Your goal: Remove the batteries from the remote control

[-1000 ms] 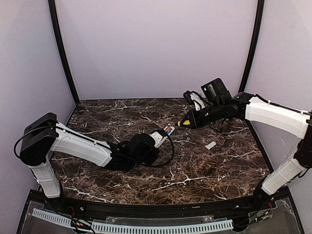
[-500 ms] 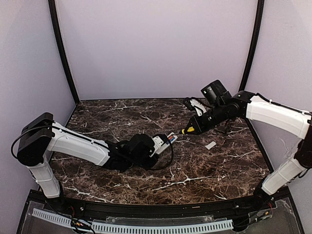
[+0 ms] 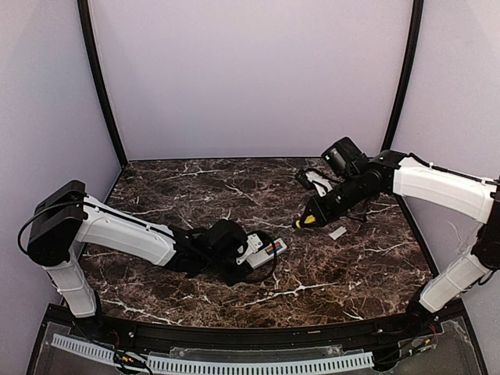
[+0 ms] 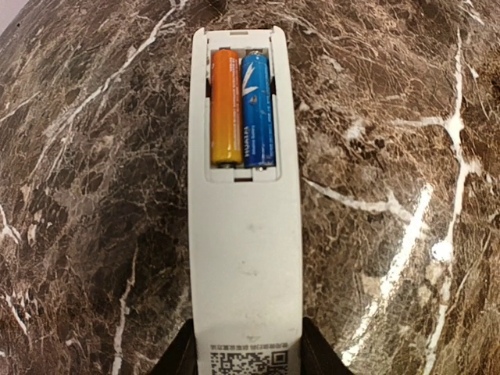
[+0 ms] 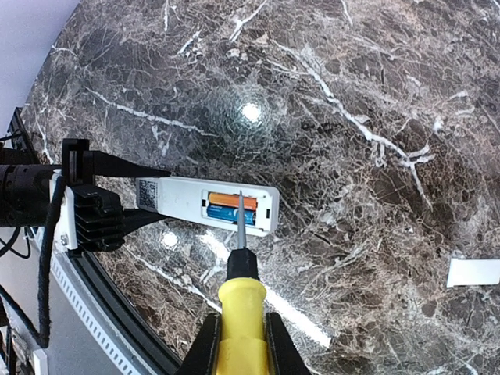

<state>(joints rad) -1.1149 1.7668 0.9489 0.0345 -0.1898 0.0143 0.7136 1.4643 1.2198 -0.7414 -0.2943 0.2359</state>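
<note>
Beyond the left gripper [image 4: 246, 353] clamping the white plastic remote [image 4: 246, 258] sit orange-blue batteries [image 4: 242, 105]. Right gripper [image 5: 242, 344] grips a yellow stick [image 5: 241, 301].

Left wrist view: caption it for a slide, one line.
Left gripper clamps the remote at its code-mark end; the open bay holds two batteries side by side, one orange, one blue.

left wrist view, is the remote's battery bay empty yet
No, two batteries, orange and blue, lie side by side inside the remote control.
</note>
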